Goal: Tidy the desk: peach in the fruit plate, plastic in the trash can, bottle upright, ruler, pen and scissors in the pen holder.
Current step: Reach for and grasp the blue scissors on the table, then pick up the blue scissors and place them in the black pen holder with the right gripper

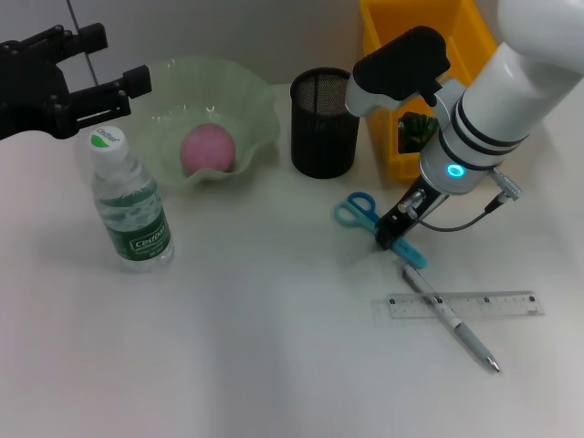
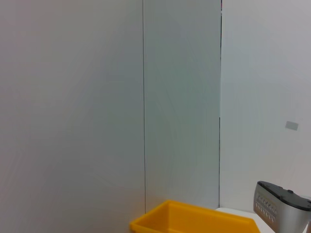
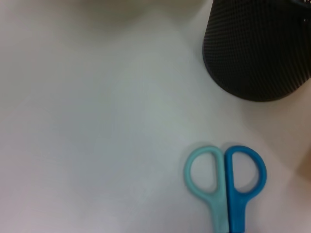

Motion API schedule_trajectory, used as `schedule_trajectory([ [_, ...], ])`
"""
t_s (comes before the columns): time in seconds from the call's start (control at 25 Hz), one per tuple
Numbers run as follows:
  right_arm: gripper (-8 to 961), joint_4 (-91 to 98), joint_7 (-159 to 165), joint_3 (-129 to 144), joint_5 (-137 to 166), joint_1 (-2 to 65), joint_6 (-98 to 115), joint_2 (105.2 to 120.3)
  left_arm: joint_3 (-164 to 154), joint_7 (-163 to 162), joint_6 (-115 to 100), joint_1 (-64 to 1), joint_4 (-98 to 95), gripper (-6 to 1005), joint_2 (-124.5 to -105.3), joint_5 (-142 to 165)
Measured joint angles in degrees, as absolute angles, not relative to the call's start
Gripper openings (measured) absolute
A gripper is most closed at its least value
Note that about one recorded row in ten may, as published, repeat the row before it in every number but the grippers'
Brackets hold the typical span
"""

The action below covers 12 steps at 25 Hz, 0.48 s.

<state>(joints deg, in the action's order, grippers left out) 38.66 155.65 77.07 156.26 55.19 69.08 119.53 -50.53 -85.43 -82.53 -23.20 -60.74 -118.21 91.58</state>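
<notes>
At the far left of the head view, the left end effector is held raised above the tabletop, its two black fingers spread apart with nothing between them; it touches no object. Just below it the bottle is seen standing upright on the tabletop, white cap uppermost, green label facing forward. Beside the bottle, the fruit plate is found, and the peach is seen resting inside it. Further right, the pen holder stands upright, near the plate's rim but apart from it. Behind and to the right of it, the trash can is seen, with something dark green visible inside, too hidden to be named. In front of the pen holder the scissors lie flat on the tabletop, loop handles toward the holder. The right end effector is lowered onto the blade end of the scissors; whether its fingers are closed on them cannot be told. Nearer the front edge, the ruler lies flat, and the pen is laid diagonally across it, touching it. In the right wrist view, the scissors' handles are shown close to the base of the pen holder.
</notes>
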Motion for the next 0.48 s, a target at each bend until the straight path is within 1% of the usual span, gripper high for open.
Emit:
schedule_trajectory([
  [0.32,216,38.88,155.65,77.23,156.26,55.27,69.33,119.54,-50.62,-85.43,-82.52,-23.2,-60.9,805,-118.27,91.58],
  [0.48,215,40.29,155.63,77.35,156.13,55.28,69.89,119.53,-50.62,-85.43,-82.53,-23.2,-60.91,805,-118.28,91.58],
])
